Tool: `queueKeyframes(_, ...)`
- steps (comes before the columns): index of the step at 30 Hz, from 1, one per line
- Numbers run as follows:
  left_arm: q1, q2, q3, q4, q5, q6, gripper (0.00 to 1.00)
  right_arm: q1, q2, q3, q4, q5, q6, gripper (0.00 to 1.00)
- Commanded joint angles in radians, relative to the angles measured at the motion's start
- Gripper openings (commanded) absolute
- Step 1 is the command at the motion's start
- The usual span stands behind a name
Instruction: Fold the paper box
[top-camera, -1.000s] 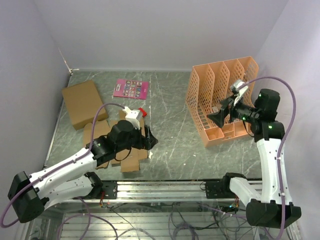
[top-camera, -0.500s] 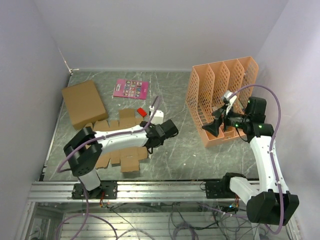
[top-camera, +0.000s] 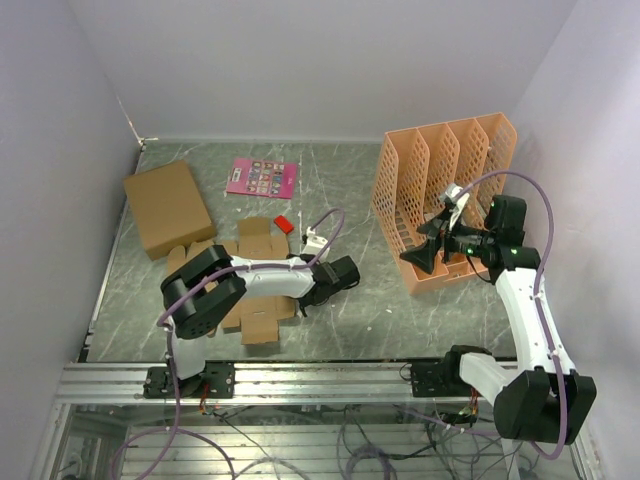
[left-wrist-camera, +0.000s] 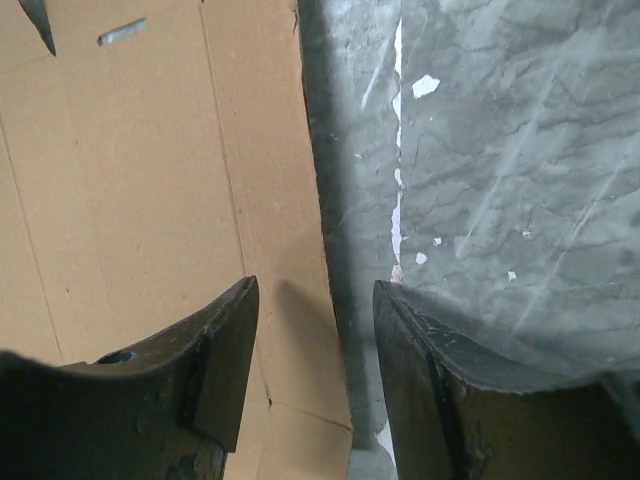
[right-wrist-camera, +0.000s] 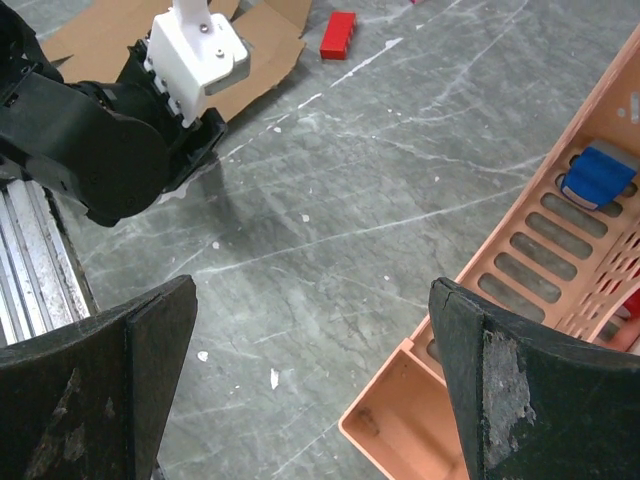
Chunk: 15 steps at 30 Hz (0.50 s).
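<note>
Table (top-camera: 340, 190), grey stone-look. Paper box (top-camera: 258, 240) lies on it front-left, a flat unfolded cut-out. Judged light, thin, floppy at the creases; best taken by an outer edge flap. Left jaws part-open astride its right edge, gripping nothing. Right jaws wide, empty.

Paper box (left-wrist-camera: 150, 160): thin brown cardboard, matt, faintly fibrous, creased at the fold lines.
Bench (top-camera: 350, 200): grey-green stone-look top, white veins, smooth with a slight sheen.
Left end effector (left-wrist-camera: 317, 290): dark matt fingers (left-wrist-camera: 225, 350), edges scuffed.
Right end effector (right-wrist-camera: 315, 288): dark matt fingers (right-wrist-camera: 500, 380), pale scratches and wear.
File rack (top-camera: 440, 170): orange plastic, smooth, slotted walls.
Larger box (top-camera: 168, 207): plain brown cardboard, matt.
Red block (right-wrist-camera: 338, 21): smooth, plastic-looking.
Rail (top-camera: 320, 372): bare silver metal.
Arm shells (top-camera: 530, 315): white plastic, lightly glossy.
</note>
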<state>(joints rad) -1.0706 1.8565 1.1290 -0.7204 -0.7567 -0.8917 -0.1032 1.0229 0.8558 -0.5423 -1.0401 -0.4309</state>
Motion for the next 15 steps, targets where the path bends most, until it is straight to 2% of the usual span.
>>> queueKeyframes(1,-0.005,0.005,-0.033,0.025,-0.039,-0.052,0.58,0.007,-0.013,-0.023,0.042,-0.039,0.005,1.0)
queueKeyframes(5,-0.007,-0.013,-0.048,0.034,-0.048,-0.056,0.48,0.006,0.0,-0.035,0.053,-0.054,0.01,1.0)
queueKeyframes(12,-0.023,-0.035,-0.064,0.045,-0.04,-0.069,0.09,0.006,0.011,-0.055,0.057,-0.075,0.011,1.0)
queueKeyframes(15,-0.067,-0.06,-0.038,0.008,-0.058,-0.08,0.07,0.008,0.023,-0.064,0.064,-0.101,0.021,1.0)
